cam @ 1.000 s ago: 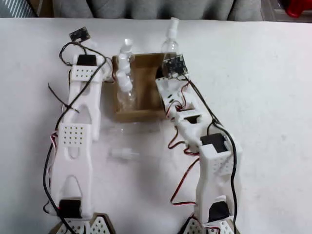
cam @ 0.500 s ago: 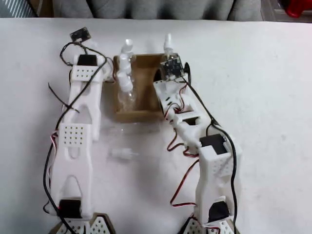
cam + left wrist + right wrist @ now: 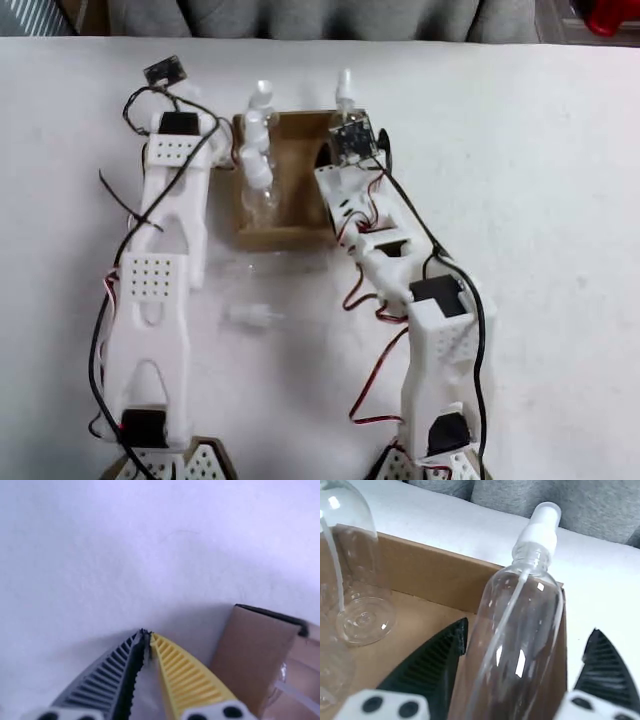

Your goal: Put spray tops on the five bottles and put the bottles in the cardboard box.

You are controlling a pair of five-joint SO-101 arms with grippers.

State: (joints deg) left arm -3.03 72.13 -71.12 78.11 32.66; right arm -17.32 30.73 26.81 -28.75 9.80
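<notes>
**Step in hand.** Boxing a capped bottle. The right gripper [image 3: 529,627] is at the far right corner of the box [image 3: 285,238]. Its fingers are spread wide around an upright bottle [image 3: 525,580] fitted with a spray top [image 3: 538,527]. One finger lies at the bottle's side and the other stands apart from it, so the bottle is judged to be unclamped. It stands against the box's right wall. Whether its base rests on the box floor cannot be told.

**Next move.** Withdraw the right gripper straight up and back with the fingers kept wide, so that neither finger tips the bottle. Then attend to the clear parts [image 3: 250,316] lying on the table [image 3: 540,200] near the box. Whether these are bottles or loose tops cannot be told.

**Left gripper** [image 3: 146,635]. It sits low over the table, just beside the box's far left corner. Its fingers are closed tip to tip and hold nothing.

**Container contents.** A row of capped bottles [image 3: 256,150] stands along the box's left wall; their exact count cannot be told. The middle of the box floor is bare.
</notes>
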